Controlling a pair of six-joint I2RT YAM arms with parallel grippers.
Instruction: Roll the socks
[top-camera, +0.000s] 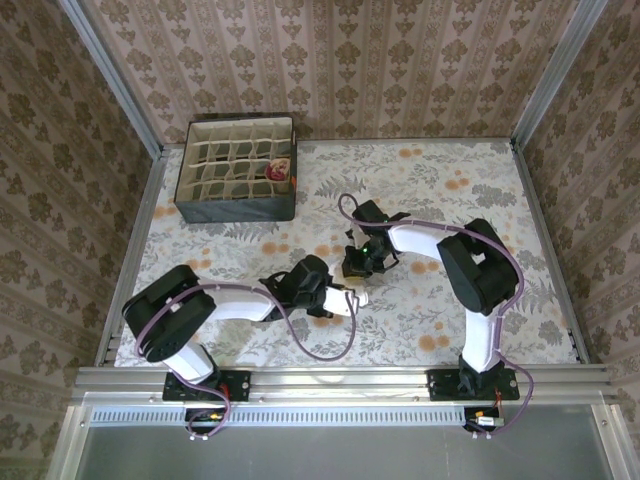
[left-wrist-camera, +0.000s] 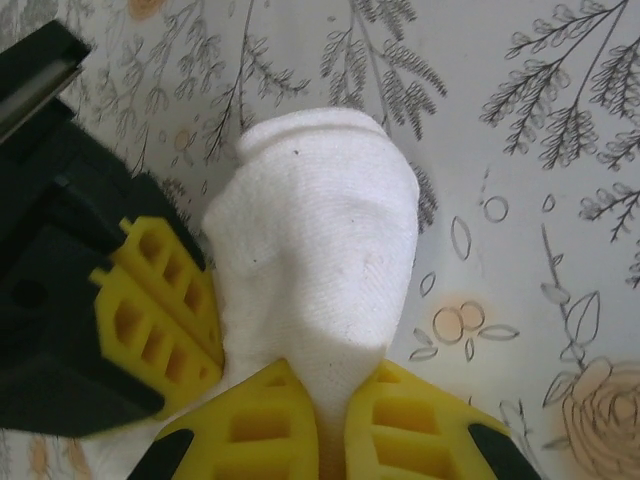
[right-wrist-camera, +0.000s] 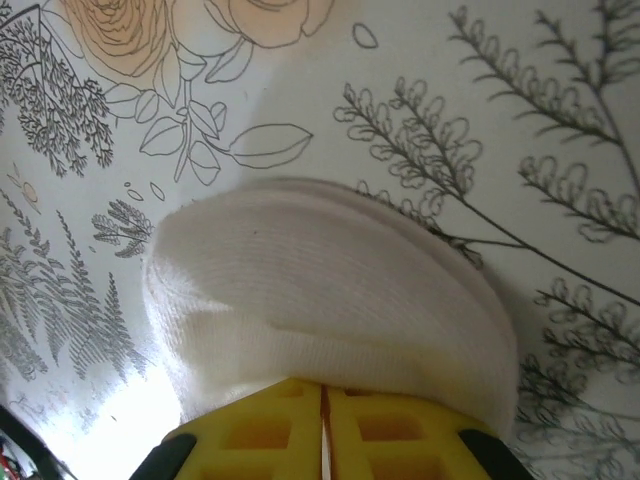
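Observation:
A cream sock (left-wrist-camera: 320, 230) lies bunched on the flowered table cover near the middle of the table (top-camera: 356, 298). My left gripper (left-wrist-camera: 330, 375) is shut on its near end, with fabric squeezed between the yellow fingers. It reaches in from the left (top-camera: 338, 300). My right gripper (right-wrist-camera: 322, 385) is shut at the ribbed edge of the sock (right-wrist-camera: 320, 290), a thin sliver of fabric showing in the seam between its jaws. It comes from the right (top-camera: 358, 265), and its yellow fingers (left-wrist-camera: 160, 310) press against the sock's ribbed edge. A tan and maroon sock (top-camera: 280, 171) sits rolled in a box cell.
A dark divided organizer box (top-camera: 238, 205) stands at the back left of the table. Metal rails (top-camera: 340, 378) run along the table's near edge, with patterned walls on the other sides. Both arms (top-camera: 470, 265) crowd the middle.

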